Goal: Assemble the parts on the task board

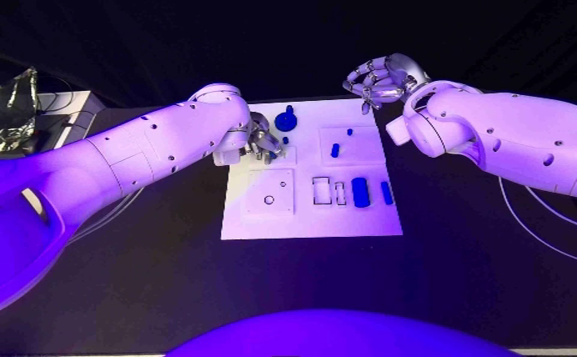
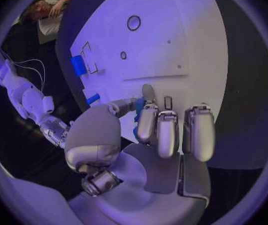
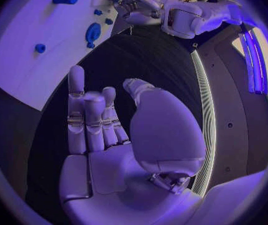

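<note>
Left hand [image 1: 256,142] low over the white task board's [image 1: 301,222] left half on the tabletop [image 1: 132,274], fingers curled round a small blue part [image 2: 138,116]; right hand [image 1: 378,79] raised off the board's far right corner, fingers loosely curled, holding nothing; other blue parts [image 1: 361,192] lie on the board.

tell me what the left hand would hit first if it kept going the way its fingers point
Probably the task board itself: the left hand hangs low over it, fingers aimed almost straight down at its white face. A small blue part sits right at the fingers, though depth there is unclear.
</note>
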### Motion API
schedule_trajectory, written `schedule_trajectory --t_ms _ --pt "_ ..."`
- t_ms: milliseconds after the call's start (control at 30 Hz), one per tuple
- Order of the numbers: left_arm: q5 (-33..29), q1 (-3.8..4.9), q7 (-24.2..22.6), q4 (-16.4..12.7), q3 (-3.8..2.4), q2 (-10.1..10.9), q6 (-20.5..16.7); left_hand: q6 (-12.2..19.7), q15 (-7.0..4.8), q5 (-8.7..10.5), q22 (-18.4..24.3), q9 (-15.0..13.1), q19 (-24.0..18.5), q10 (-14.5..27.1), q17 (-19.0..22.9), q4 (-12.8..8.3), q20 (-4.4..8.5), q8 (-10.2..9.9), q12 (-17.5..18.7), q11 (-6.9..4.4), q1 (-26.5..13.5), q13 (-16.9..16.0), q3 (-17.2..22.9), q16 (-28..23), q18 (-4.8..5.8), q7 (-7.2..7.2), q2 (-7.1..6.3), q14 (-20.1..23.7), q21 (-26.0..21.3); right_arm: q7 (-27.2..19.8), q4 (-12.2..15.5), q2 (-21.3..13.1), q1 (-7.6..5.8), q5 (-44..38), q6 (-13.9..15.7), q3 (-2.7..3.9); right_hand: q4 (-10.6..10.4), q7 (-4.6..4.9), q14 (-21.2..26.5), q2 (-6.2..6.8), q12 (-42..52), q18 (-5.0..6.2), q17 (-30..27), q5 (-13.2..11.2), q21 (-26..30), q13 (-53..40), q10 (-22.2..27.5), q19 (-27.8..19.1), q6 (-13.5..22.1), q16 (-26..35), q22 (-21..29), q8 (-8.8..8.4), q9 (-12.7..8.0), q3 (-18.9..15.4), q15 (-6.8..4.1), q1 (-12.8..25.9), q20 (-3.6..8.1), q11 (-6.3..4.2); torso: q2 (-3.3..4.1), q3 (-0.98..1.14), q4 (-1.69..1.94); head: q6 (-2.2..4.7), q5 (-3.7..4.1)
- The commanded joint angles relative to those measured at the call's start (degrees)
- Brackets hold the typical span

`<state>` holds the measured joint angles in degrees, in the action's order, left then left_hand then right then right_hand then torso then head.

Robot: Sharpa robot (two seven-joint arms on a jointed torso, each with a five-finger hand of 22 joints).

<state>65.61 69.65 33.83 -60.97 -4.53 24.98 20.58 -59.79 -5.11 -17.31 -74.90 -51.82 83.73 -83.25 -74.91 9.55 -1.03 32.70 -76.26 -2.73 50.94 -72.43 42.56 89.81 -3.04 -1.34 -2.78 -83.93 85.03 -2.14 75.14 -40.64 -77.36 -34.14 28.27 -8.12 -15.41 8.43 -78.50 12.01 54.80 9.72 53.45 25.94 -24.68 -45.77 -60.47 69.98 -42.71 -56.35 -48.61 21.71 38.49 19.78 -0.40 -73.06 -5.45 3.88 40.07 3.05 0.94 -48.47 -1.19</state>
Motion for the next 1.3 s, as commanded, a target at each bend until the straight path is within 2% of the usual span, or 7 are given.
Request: schedule_trajectory --t_ms 33,667,900,1300 --pt "0.87 -0.6 1.13 0.42 0.4 0.19 3.24 0.09 -0.21 -0.23 -4.77 -0.07 0.43 0.04 -15.09 -7.44 -0.11 0.39 0.35 0.04 1.26 0.05 8.08 0.19 0.71 0.28 1.71 -6.07 0.05 -0.39 0.08 0.0 0.02 -0.42 -0.64 0.02 -0.13 0.35 -0.42 0.48 0.2 0.7 0.09 0.31 0.24 0.05 0.42 0.41 0.1 0.17 0.05 -0.22 0.08 0.28 -0.08 -0.16 -0.02 -0.03 0.02 -0.02 0.0 -0.05 0.02" --pt "1.09 -0.6 0.52 0.45 0.4 0.12 1.64 0.11 -0.22 -0.14 -4.77 -0.11 0.43 0.03 -15.09 -7.5 -0.12 0.4 0.36 0.04 1.41 0.03 7.96 0.19 0.7 0.27 1.71 -6.07 0.05 -0.45 0.07 -0.05 0.02 -0.44 -0.57 0.02 -0.13 0.35 -0.42 0.48 0.2 0.7 0.09 0.31 0.24 0.05 0.42 0.41 0.1 0.17 0.05 -0.22 0.08 0.28 -0.08 -0.16 -0.02 -0.03 0.03 0.01 -0.03 -0.03 0.07" --pt "0.73 -0.6 0.43 0.5 0.4 -0.01 0.9 0.17 -0.15 0.51 -4.72 -0.22 0.39 0.09 -15.09 -6.63 -0.16 0.4 0.54 0.14 1.25 0.13 6.61 0.19 0.69 0.16 1.77 -6.07 -0.01 -0.45 0.12 -0.07 0.02 -0.44 -0.53 0.02 -0.13 0.35 -0.42 0.48 0.2 0.7 0.09 0.31 0.24 0.05 0.42 0.41 0.1 0.17 0.05 -0.22 0.08 0.28 -0.08 -0.16 -0.02 -0.03 -0.01 0.04 -0.05 -0.01 0.12" --pt "0.03 -0.59 0.31 0.58 0.4 -0.08 0.1 0.34 -0.18 0.69 -4.9 -0.61 0.51 -0.02 -15.09 -5.21 -0.17 0.51 0.57 0.07 0.76 -0.12 1.27 0.19 0.72 0.27 -0.26 -6.07 0.0 -0.43 0.2 -0.13 0.01 -0.44 -0.46 0.02 -0.08 0.35 -0.48 0.58 0.22 0.7 0.2 0.32 0.56 0.34 0.5 0.61 0.1 0.53 0.29 -0.29 0.21 0.48 -0.09 0.01 -0.01 -0.03 -0.03 0.04 -0.08 0.07 0.09"
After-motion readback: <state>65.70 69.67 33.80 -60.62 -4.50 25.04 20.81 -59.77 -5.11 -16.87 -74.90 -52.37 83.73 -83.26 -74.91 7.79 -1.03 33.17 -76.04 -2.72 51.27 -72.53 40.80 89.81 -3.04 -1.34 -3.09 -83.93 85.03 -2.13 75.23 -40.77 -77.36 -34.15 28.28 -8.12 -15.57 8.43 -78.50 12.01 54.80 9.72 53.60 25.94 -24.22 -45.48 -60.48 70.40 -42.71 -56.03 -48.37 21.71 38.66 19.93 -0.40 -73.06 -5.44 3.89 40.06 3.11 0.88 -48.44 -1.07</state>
